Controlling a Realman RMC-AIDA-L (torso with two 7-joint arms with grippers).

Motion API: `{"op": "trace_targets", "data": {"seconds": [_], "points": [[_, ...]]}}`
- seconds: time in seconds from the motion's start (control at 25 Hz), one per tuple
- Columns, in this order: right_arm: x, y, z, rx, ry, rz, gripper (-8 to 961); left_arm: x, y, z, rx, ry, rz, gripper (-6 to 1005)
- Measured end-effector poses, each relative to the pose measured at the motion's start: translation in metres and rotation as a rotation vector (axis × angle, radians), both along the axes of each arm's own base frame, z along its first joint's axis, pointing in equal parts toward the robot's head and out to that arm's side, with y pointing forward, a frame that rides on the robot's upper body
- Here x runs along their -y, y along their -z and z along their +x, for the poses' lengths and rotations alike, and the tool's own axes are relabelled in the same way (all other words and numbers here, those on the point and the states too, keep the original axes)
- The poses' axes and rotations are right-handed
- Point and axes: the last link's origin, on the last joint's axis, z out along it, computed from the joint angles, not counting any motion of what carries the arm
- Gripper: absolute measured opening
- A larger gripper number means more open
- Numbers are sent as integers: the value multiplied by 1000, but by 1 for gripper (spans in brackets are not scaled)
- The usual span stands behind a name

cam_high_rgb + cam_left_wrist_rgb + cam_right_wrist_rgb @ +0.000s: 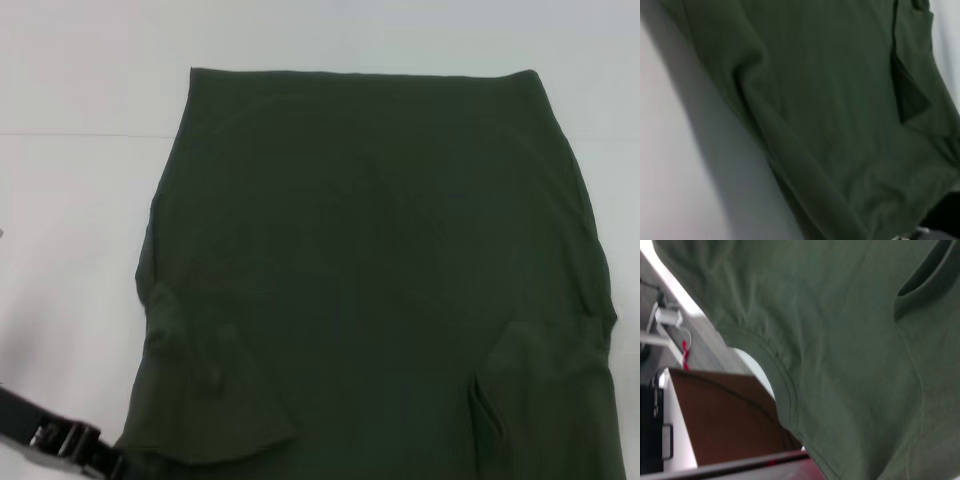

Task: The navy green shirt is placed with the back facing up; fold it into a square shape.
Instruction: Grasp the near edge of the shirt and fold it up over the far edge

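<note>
**Shirt spread flat, sleeves turned inward, left arm at near corner**

The shirt (370, 250) lies spread on the white table (70, 250), plain side up, with no lettering visible. Its straight hem runs along the far edge. The body widens toward the near edge of the head view and covers most of the work surface.

Left sleeve (215, 400): folded inward over the body, lying as a rumpled flap near the near left corner. Right sleeve (545, 390): also turned inward, with a dark fold line along its inner edge.

Left arm (55, 435): a dark link with a metal fitting enters at the near left corner of the head view, just beside the shirt's near left edge. The fingers are outside the view; whether they are open, closed or holding cloth cannot be told.

Right arm: not seen in the head view. Its wrist camera is filled by olive cloth with a stitched curved edge (785, 380), and beyond that edge appears a brown box (725, 415). Its fingers do not show; their state cannot be told.

The left wrist view shows the cloth (830, 115) with a long raised crease, lying against the white surface.
</note>
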Motion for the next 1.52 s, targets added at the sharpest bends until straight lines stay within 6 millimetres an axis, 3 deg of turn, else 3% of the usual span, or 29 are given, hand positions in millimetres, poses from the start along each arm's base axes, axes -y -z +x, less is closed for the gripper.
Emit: {"op": "trace_targets", "data": {"seconds": [0.36,0.6,0.8,1.0,1.28,1.52], "points": [[7,11,-1,2,-22,-84,57,13,2,-3,-4,11,-83,34],[0,9,-7,-69,-18,-19,56,4,0,7,90,48,-15,34],[-15,-15,-10,-196,25,165,56,-15,-17,15,209,43,158,34],[-29,-54,-4,-356,86,461,56,-39,-37,14,319,-15,421,34],[-34,-78,7,-470,134,718,57,-53,-44,4,422,-93,642,34],[-41,-77,17,-521,204,883,56,-60,-36,0,481,-160,722,34]]}}
